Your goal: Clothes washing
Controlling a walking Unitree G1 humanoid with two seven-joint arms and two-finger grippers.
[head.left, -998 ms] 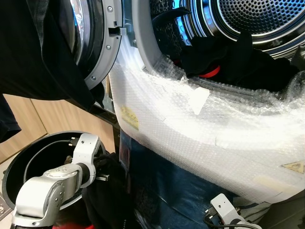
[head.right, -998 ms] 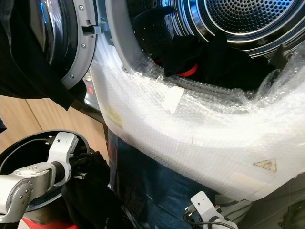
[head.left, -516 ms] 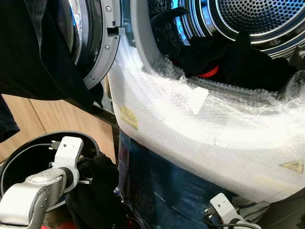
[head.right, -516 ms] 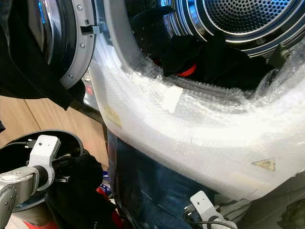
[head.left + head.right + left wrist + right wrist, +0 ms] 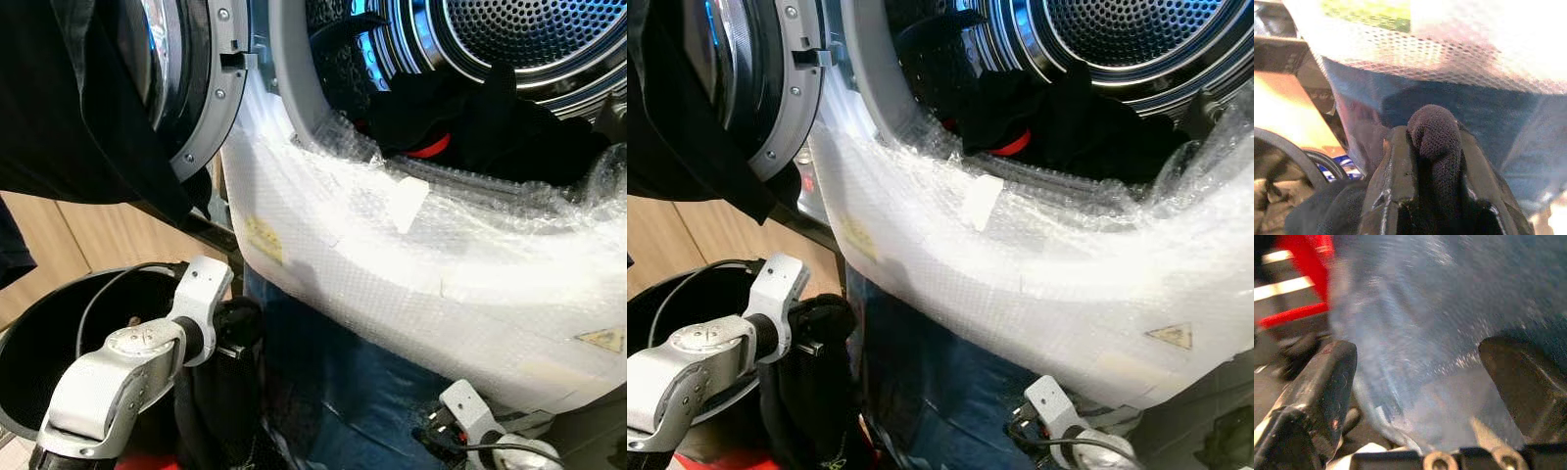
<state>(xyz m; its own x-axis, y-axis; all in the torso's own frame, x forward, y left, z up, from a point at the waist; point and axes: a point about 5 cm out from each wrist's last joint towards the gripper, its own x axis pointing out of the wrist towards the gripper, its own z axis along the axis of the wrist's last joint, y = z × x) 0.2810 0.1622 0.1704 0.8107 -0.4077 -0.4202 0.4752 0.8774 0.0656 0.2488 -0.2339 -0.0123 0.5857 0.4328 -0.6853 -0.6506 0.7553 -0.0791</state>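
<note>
Pinching black knit garment point(image 5: 1434, 142) (ribbed fold): left tool point(image 5: 1432, 147), beside bubble-wrapped washer point(image 5: 411, 264).

Looks like a home laundry corner. Front-loading washing machine point(image 5: 411, 264) across the upper right of the frame, body wrapped in bubble wrap, steel drum point(image 5: 529, 39) open with dark clothes point(image 5: 470, 117) inside. Round door point(image 5: 186, 78) swung open at upper left. Black laundry basket point(image 5: 49, 333) at lower left. Wood-look panel point(image 5: 59, 255) along the left edge.
</note>
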